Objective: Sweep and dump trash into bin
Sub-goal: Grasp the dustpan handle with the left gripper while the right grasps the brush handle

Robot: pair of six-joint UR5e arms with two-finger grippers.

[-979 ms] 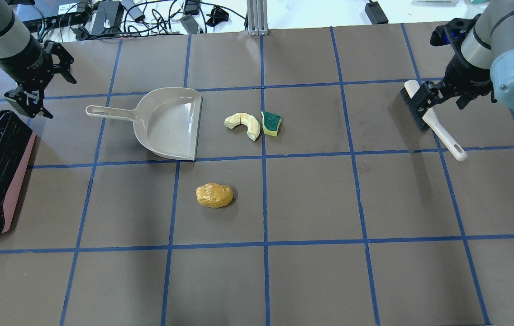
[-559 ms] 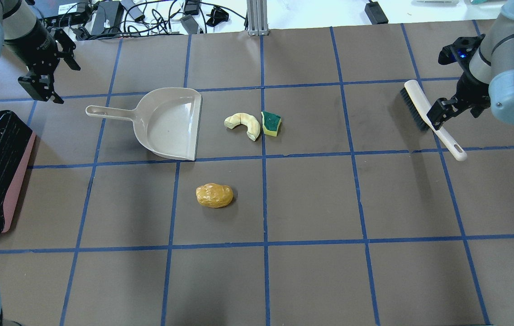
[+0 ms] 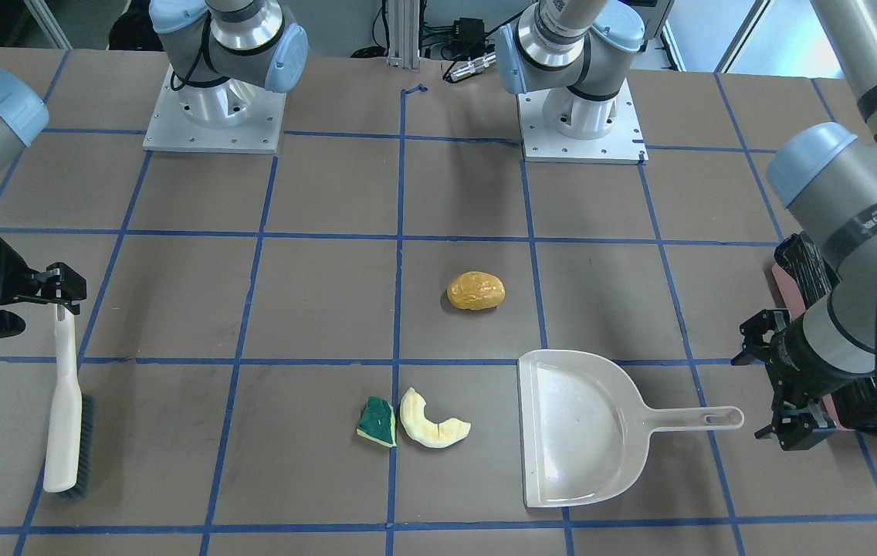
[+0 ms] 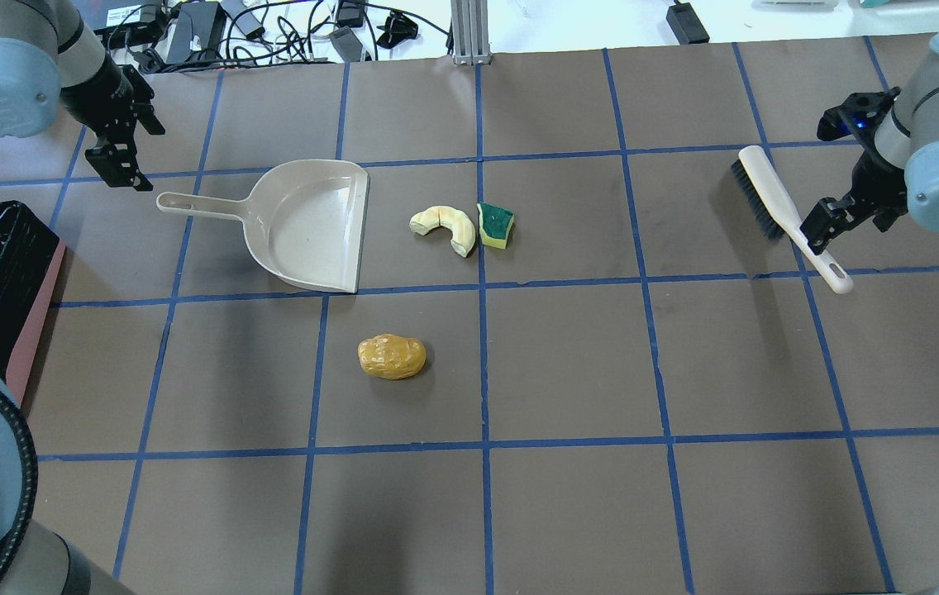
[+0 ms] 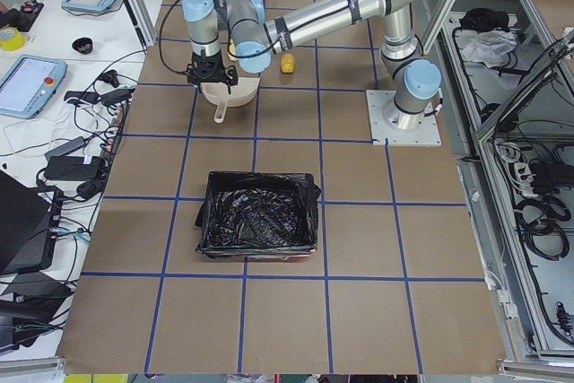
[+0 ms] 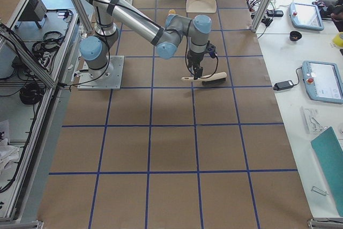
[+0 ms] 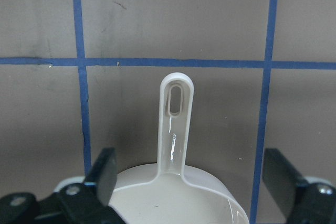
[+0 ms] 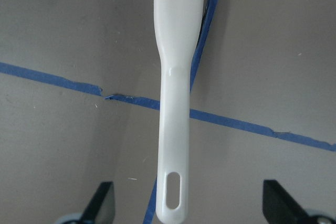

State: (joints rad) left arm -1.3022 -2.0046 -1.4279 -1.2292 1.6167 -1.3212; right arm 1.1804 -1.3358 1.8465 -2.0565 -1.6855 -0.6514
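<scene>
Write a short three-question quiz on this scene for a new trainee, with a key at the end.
1. True or false: the potato piece lies outside the dustpan.
2. The left gripper is: A) open, holding nothing; B) shut on the dustpan's handle; C) shut on a scrap.
3. Which tool's handle lies below the right gripper?

Key: 1 true. 2 A. 3 the brush.
</scene>
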